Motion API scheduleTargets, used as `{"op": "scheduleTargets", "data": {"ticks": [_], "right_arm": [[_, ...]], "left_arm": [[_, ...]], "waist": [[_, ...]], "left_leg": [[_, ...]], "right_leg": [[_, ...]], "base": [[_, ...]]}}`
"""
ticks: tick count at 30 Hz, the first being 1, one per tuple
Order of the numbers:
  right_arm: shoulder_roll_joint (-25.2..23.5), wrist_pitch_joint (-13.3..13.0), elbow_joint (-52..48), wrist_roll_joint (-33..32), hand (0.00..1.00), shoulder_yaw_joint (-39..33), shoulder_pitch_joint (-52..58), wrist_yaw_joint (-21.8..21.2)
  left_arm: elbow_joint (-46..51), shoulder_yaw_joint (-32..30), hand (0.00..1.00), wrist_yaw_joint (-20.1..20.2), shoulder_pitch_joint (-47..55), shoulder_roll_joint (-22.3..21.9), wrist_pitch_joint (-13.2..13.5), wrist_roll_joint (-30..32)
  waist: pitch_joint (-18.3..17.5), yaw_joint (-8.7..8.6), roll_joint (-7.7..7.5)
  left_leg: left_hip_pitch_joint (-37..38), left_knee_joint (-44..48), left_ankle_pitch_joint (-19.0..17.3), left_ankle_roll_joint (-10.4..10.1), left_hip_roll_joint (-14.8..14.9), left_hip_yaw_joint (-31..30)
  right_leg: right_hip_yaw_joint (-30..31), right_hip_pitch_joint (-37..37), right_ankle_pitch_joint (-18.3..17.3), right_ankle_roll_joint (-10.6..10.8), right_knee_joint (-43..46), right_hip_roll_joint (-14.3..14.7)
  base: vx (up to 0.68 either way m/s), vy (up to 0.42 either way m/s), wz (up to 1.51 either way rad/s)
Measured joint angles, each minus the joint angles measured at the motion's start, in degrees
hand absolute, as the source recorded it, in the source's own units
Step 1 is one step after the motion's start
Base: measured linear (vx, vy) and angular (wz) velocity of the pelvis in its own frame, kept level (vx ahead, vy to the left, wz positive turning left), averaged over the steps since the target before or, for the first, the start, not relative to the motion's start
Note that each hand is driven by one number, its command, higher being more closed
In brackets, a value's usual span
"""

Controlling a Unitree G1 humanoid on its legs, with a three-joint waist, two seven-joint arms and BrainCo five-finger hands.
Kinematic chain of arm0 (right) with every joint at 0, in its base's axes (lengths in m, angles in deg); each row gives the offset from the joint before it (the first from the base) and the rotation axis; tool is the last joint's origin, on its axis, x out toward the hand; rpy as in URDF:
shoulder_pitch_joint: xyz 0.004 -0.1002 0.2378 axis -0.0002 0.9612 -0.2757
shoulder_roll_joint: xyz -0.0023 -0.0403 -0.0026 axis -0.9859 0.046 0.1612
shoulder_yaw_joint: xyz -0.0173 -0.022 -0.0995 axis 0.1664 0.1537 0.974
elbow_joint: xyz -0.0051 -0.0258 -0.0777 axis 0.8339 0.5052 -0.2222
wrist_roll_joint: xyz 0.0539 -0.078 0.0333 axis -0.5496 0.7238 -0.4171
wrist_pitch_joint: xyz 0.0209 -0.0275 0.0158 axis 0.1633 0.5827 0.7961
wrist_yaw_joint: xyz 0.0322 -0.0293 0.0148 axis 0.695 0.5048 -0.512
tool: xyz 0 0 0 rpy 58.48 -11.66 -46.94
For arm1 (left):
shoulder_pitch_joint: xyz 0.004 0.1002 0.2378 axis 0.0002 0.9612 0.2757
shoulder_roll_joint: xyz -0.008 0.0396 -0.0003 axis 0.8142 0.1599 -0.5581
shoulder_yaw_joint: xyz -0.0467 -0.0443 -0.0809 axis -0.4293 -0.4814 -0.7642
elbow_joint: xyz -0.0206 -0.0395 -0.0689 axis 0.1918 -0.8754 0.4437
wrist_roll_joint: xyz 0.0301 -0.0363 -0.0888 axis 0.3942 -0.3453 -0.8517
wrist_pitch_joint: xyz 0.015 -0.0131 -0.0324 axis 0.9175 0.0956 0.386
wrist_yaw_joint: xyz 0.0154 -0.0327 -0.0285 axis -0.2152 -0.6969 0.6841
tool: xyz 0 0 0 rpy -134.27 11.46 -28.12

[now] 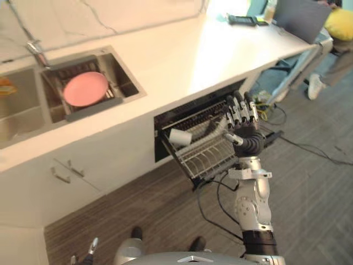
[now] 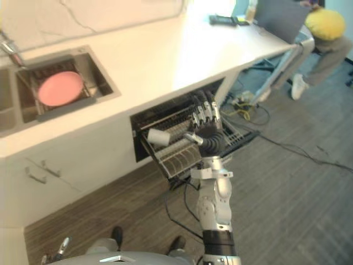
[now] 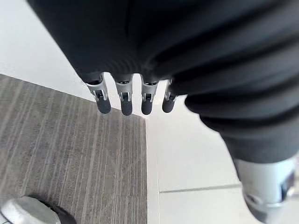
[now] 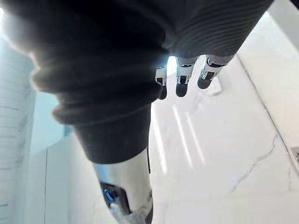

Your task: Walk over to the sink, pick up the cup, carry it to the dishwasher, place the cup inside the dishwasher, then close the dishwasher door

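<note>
Cup [image 1: 180,137]: lay on its side in dishwasher rack [image 1: 205,159], left end.
Right hand [image 1: 242,118]: released, fingers straight, over rack, right of cup.
Left hand [image 3: 124,99]: released, empty, hung low.
Plate [image 1: 85,88]: pink, in sink [image 1: 128,77], far left.

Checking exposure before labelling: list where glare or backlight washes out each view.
Left eye view: glare bleaches the countertop toward its far end; the cup in the dishwasher rack is evenly lit. Right wrist view: backlight flares behind the right robot hand.
</note>
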Motion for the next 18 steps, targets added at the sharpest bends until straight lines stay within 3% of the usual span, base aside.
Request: {"op": "scheduleTargets", "data": {"ticks": [1, 2, 4, 5, 8, 11, 12, 13, 14, 15, 16, 17, 18], "right_arm": [[0.0, 0.0, 0.0, 0.0, 0.0, -0.2, 0.0, 0.1], [0.3, -0.1, -0.1, -0.1, 0.0, -1.7, 0.0, 0.3], [3.4, -0.7, -0.1, -0.4, 0.0, -4.4, 0.1, 1.7], [5.0, -0.7, -0.1, -0.7, 0.0, -5.8, 0.0, 2.5], [4.6, -0.7, -0.5, -1.1, 0.0, -7.4, 0.1, 2.7], [3.1, 0.0, -2.5, -1.1, 0.0, -7.7, 1.8, 3.6], [2.9, 0.5, -4.1, -1.4, 0.0, -8.1, 3.5, 3.7], [2.5, 0.7, -5.0, -2.3, 0.0, -8.2, 4.7, 3.7], [1.7, 0.7, -7.3, -3.5, 0.0, -9.4, 8.0, 3.7], [1.6, 0.7, -9.1, -4.7, 0.0, -11.0, 10.7, 3.8], [1.6, 0.7, -9.8, -5.1, 0.0, -12.2, 11.4, 4.0], [1.6, 0.7, -11.0, -5.7, 0.0, -14.1, 11.7, 4.7], [1.6, 0.7, -11.6, -5.8, 0.0, -15.0, 11.7, 5.0]], "left_arm": [[-0.7, -0.9, 0.0, 0.3, 0.0, -0.1, -0.1, -0.5], [-1.8, -2.9, 0.0, 1.0, -0.1, -0.2, -0.3, -0.5], [-2.7, -4.4, 0.0, 1.4, 0.0, -0.9, -0.3, 1.0], [-3.1, -4.8, 0.0, 1.5, 0.2, -1.3, -0.4, 1.7], [-3.6, -5.0, 0.0, 2.4, 1.1, -1.3, -0.7, 2.7], [-5.0, -5.1, 0.0, 3.6, 0.6, -1.3, -2.0, 2.8], [-5.2, -5.0, 0.0, 4.1, 0.4, -1.0, -2.3, 4.0], [-5.1, -4.6, 0.0, 4.5, 0.3, -0.5, -2.3, 4.7], [-5.0, -4.0, 0.0, 4.7, -0.7, 0.9, -2.2, 6.1], [-4.6, -3.2, 0.0, 4.7, -1.7, 1.8, -2.2, 7.5], [-4.7, -2.4, 0.0, 4.8, -2.2, 2.1, -2.1, 7.9], [-4.5, -0.4, 0.0, 4.7, -2.4, 2.9, -1.9, 8.2], [-4.5, 0.7, 0.0, 4.7, -2.5, 3.6, -1.8, 8.3]], "waist": [[-0.3, -0.05, 0.1], [-0.4, -0.89, 0.19], [-0.9, -1.73, 1.19], [-1.2, -1.3, 1.79], [-1.3, -0.77, 1.66], [-1.0, -2.63, 1.0], [-1.0, -3.54, 0.94], [-0.8, -4.24, 0.68], [-0.7, -6.46, -0.09], [-0.8, -8.12, -1.08], [-0.8, -8.47, -1.5], [-0.8, -8.75, -1.85], [-0.8, -8.78, -2.58]], "left_leg": [[0.0, -0.3, -0.2, 0.7, 0.3, 1.7], [0.4, -0.4, -0.3, 2.1, 2.2, 8.8], [0.7, -0.8, 2.4, 1.7, 3.8, 15.0], [0.9, -1.2, 4.1, 0.3, 3.6, 14.9], [2.1, -3.3, 4.5, 0.8, 1.4, 14.7], [3.6, -6.4, 4.6, 1.0, -0.8, 15.3], [3.7, -6.1, 4.5, 1.2, -1.2, 14.9], [3.1, -5.0, 4.1, 1.8, -1.4, 14.0], [0.8, -1.5, 2.8, 2.7, -1.9, 10.3], [-0.9, 0.2, 2.2, 3.0, -3.1, 6.4], [-1.1, 0.1, 2.3, 3.1, -3.7, 4.9], [-0.4, -0.8, 3.4, 3.8, -4.6, 2.2], [-0.3, -1.4, 4.2, 3.8, -5.1, 0.5]], "right_leg": [[-0.8, 0.3, 0.0, 0.0, 0.0, -0.2], [-3.8, 1.9, -0.1, 0.3, 0.0, -0.9], [-7.9, 4.1, -0.3, 1.3, 0.0, -1.7], [-9.0, 4.9, -0.2, 1.7, 0.0, -2.0], [-9.4, 5.2, 0.3, 3.0, 0.0, -3.9], [-9.0, 4.9, -1.9, 3.2, 3.3, -6.5], [-3.7, 2.4, -7.1, 3.1, 9.5, -7.9], [0.7, 1.3, -10.0, 3.2, 11.0, -7.4], [9.0, 1.1, -13.5, 2.8, 11.3, -4.5], [15.5, 1.2, -15.3, 2.0, 10.9, -2.0], [17.9, 1.3, -16.0, 1.4, 11.1, -1.3], [21.1, 1.2, -16.6, -0.5, 12.4, -0.6], [22.3, 1.5, -15.8, -0.1, 13.8, -0.6]], "base": [[-0.04, 0.015, 0.78], [-0.01, 0.018, 0.94], [0.0, 0.081, 1.17], [0.0, 0.178, 0.86], [0.0, 0.174, 0.18], [0.01, 0.148, 0.14], [0.04, 0.115, 0.3], [0.04, 0.046, 0.9], [0.05, -0.025, 1.51], [0.08, -0.033, 1.65], [0.16, -0.037, 1.43], [0.19, -0.017, 1.02], [0.21, -0.009, 0.87]]}}
